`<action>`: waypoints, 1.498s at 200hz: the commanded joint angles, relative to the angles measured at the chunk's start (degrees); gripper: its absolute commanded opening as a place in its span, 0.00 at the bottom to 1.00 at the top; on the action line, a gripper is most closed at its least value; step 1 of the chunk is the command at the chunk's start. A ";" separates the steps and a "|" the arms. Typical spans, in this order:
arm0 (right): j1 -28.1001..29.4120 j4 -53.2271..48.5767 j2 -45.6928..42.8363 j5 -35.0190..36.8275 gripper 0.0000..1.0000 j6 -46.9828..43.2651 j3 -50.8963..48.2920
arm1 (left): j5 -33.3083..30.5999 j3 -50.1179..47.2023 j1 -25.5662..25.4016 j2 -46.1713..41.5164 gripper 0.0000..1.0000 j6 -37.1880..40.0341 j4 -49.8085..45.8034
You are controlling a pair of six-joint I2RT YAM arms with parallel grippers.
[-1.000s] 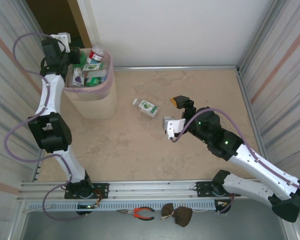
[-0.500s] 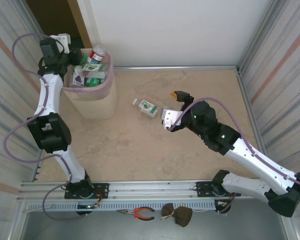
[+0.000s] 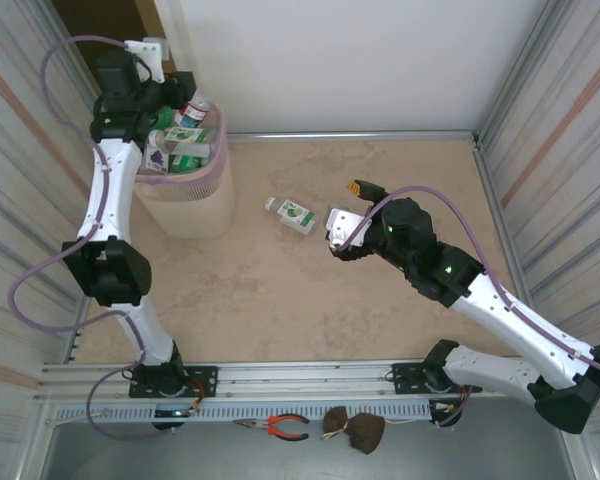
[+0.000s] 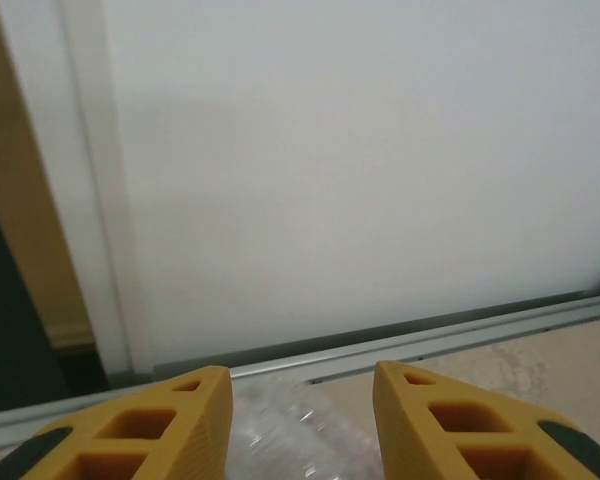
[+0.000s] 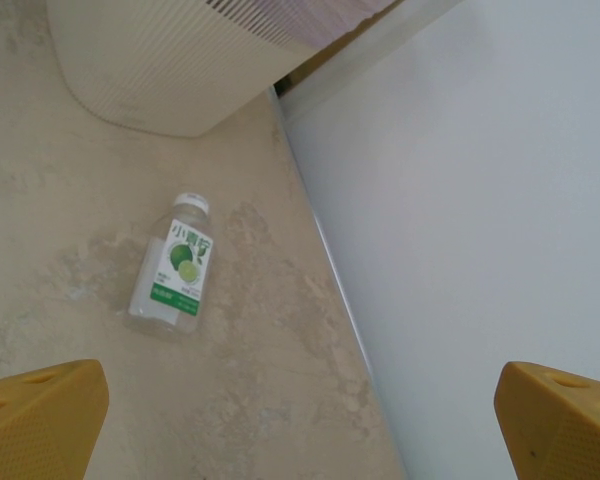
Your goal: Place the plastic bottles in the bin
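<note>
Bin (image 3: 194,208) stands at the far left of the table, by the back wall. You have it heaped with plastic bottles (image 3: 176,147), green and clear, labels up. One red-labelled bottle (image 3: 193,106) leans at the bin's far rim.

One bottle (image 3: 296,214) is out of the bin. It lies on its side on the tabletop to the bin's right, well apart from it. It is clear, with a white cap and a lime label. In your right wrist view its cap end points toward the bin.

Your left gripper (image 4: 300,400) hangs over the bin's far left side. Its yellow fingers (image 4: 170,425) are parted a little. A blurred clear shape sits low in the gap, and you cannot tell whether either finger touches it.

Your right gripper (image 5: 298,410) hovers farther from the bin than the loose bottle does, on that bottle's far side. Its fingers are spread wide, one at each lower corner of the wrist view, with nothing between them.
</note>
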 commanded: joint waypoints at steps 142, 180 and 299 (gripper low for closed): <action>-3.14 -1.09 4.81 -0.09 0.98 13.56 5.62 | -4.54 -0.01 -1.61 0.81 0.32 8.11 -11.79; -12.79 -3.56 10.57 -12.12 0.96 25.02 9.14 | 0.24 1.08 -0.36 -2.93 0.37 4.86 -10.93; -19.87 -7.25 48.15 -27.86 0.91 25.38 24.01 | 12.60 -17.80 -1.92 -21.74 0.48 0.04 -12.23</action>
